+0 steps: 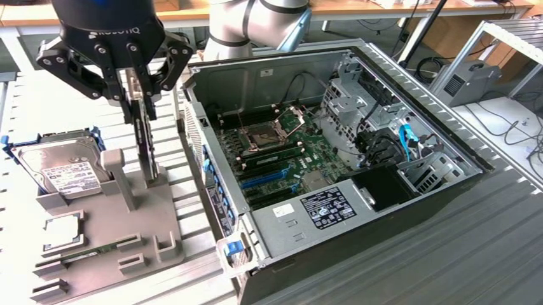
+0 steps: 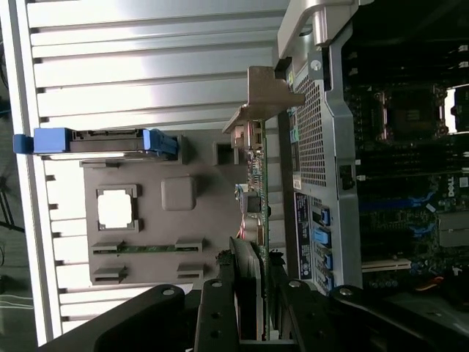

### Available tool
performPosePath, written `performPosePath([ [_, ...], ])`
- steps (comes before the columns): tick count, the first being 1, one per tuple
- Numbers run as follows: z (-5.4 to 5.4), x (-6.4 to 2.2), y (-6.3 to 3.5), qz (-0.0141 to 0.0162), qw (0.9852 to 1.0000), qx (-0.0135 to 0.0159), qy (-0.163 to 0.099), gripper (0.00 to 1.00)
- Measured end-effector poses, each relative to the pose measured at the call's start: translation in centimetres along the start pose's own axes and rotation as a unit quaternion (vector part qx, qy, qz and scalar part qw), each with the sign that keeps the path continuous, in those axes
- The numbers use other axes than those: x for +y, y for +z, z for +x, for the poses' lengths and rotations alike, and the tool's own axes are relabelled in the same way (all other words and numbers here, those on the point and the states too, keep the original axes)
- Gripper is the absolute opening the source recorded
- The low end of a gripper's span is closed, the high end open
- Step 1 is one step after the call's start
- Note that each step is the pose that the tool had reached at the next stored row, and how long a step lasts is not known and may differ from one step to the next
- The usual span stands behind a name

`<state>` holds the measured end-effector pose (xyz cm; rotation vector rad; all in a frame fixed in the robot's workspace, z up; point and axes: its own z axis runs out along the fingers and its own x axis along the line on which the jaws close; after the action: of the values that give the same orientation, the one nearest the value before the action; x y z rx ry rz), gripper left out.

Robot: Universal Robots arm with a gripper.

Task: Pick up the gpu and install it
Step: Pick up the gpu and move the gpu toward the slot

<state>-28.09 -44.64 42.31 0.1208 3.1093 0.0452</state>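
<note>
Bright, even overhead light is filling the exterior view, and the ribbed tabletop [image 1: 475, 254] is throwing back a dull sheen. Soft shadows are gathering under the grey holder [image 1: 127, 216] and deep inside the computer case [image 1: 280, 82]. The black tool [image 1: 140, 119] is standing dark against the pale background, and the gpu [image 1: 149, 152] it is clamping is showing as a thin dark sliver. In the wrist view, glare is washing the tabletop slats nearly white, the square chip [image 2: 116, 207] is blowing out, and the case interior is sinking into darkness.
</note>
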Motion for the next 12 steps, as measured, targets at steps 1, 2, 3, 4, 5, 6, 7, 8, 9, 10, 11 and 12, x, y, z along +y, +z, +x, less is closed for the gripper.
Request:
performPosePath([
  [1, -0.1, 0.01, 0.00, 0.0000, 1.0000, 0.0000, 0.000, 0.29],
  [2, -0.2, 0.01, 0.01, 0.0000, 1.0000, 0.0000, 0.000, 0.29],
  [3, -0.3, 0.02, 0.01, 0.0000, 1.0000, 0.0000, 0.000, 0.29],
  [4, -0.4, 0.03, 0.01, 0.0000, 1.0000, 0.0000, 0.000, 0.29],
  [5, -0.5, 0.04, 0.01, 0.0000, 1.0000, 0.0000, 0.000, 0.29],
  [6, -0.6, 0.05, 0.02, 0.0000, 1.0000, 0.0000, 0.000, 0.29],
  [7, -0.7, 0.06, 0.02, 0.0000, 1.0000, 0.0000, 0.000, 0.29],
  [8, -0.8, 0.06, 0.03, 0.0000, 1.0000, 0.0000, 0.000, 0.29],
  [9, -0.9, 0.07, 0.03, 0.0000, 1.0000, 0.0000, 0.000, 0.29],
  [10, -1.0, 0.08, 0.03, 0.0000, 1.0000, 0.0000, 0.000, 0.29],
  [11, -1.1, 0.08, 0.04, 0.0000, 1.0000, 0.0000, 0.000, 0.29],
  [12, -1.2, 0.09, 0.04, 0.0000, 1.0000, 0.0000, 0.000, 0.29],
])
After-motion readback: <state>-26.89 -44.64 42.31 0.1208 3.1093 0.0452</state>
